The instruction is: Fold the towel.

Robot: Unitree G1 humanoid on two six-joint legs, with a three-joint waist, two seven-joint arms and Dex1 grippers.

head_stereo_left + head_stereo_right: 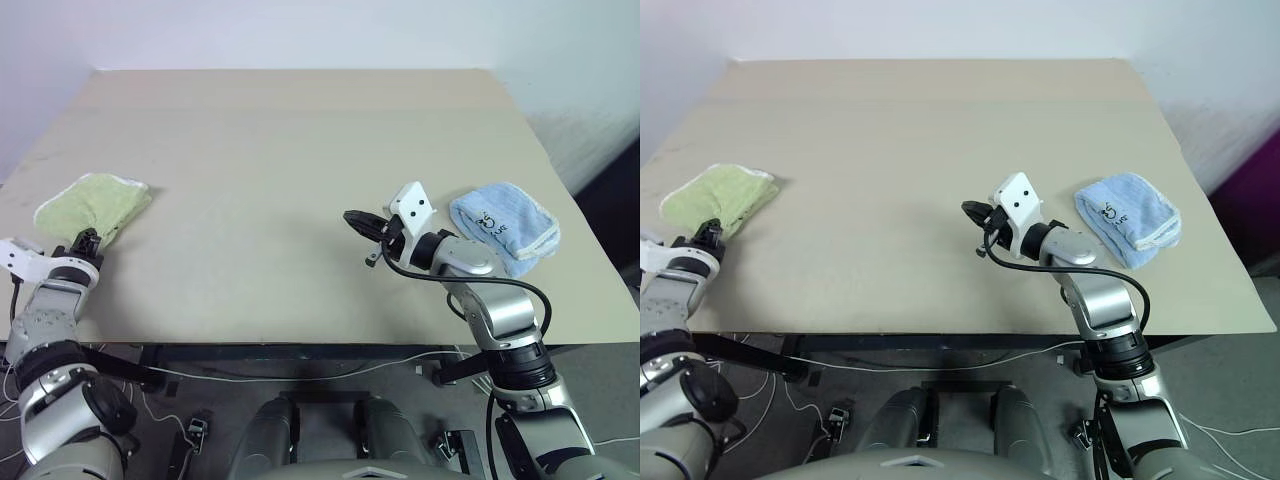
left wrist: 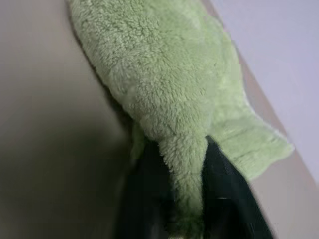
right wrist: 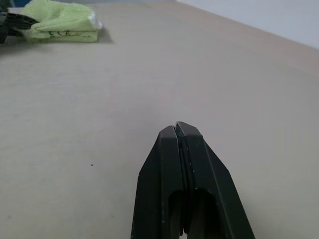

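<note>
Left gripper (image 1: 87, 240) pinches one green towel (image 1: 95, 203) — one blue towel (image 1: 505, 226) apart.

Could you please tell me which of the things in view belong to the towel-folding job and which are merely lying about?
Belonging to the job:
towel, yellow-green, folded, at the table's left edge
left gripper, a fold of it between its fingers

Lying about:
blue towel, on the right
table

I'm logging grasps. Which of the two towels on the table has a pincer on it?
The yellow-green towel at the table's left edge: the left pincer has a fold of it between its fingers. The light blue towel lies untouched.
</note>
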